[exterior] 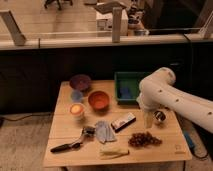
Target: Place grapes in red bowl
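In the camera view, a pale wooden counter [64,127] carries everything. The grapes [144,139] lie on its front right part: a loose, knobbly bunch of small dark reddish-purple berries, flat on the wood and touching nothing else. The red bowl [98,100] sits well apart from them, up and to the left near the middle. It is round, smooth, orange-red and plain-rimmed, and looks empty.

The white, rounded arm reaches in from the right. Its end effector [148,118] hangs pointing down just above and behind the grapes, fingers apart and holding nothing.

The step in hand looks like the approach for the pick, so the task has barely begun. The next move calls for coming down over the bunch and closing gently. The berries are soft and loosely joined, so a hard squeeze could crush them or break some off.

Around the red bowl are a dark purple bowl [80,81], a small blue bowl [76,95] and an orange cup [76,110]. A green bin [131,86] stands behind. A crumpled blue cloth [103,131] and a dark flat packet [123,121] lie between bowl and grapes, and a black-handled brush [70,145] lies at the front left.
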`<state>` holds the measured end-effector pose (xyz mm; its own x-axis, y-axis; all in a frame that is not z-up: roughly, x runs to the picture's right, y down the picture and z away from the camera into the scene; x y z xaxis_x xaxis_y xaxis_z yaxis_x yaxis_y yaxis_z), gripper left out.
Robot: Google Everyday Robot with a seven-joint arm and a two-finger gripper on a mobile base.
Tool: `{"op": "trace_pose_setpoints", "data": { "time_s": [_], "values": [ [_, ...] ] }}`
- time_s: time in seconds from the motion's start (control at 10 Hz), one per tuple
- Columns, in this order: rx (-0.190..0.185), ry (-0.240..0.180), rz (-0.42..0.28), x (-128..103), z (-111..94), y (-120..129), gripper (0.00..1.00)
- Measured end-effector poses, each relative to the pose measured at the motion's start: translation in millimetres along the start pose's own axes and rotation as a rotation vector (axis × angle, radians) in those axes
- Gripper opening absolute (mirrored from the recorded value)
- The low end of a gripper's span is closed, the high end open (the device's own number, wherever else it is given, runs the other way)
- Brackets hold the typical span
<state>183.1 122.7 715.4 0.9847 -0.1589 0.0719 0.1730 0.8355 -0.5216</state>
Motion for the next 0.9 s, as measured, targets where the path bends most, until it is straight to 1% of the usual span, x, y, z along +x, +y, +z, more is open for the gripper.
{"op": "trace_pose_setpoints", "data": {
  "time_s": [0.2,0.6,0.9],
  "values": [
    [0.005,-0.003,-0.052,-26,8,-7,0.8],
    [0.008,-0.008,-0.112,-29,22,-15,0.8],
    [0.008,-0.014,-0.157,-38,33,-18,0.8]
  ]
}}
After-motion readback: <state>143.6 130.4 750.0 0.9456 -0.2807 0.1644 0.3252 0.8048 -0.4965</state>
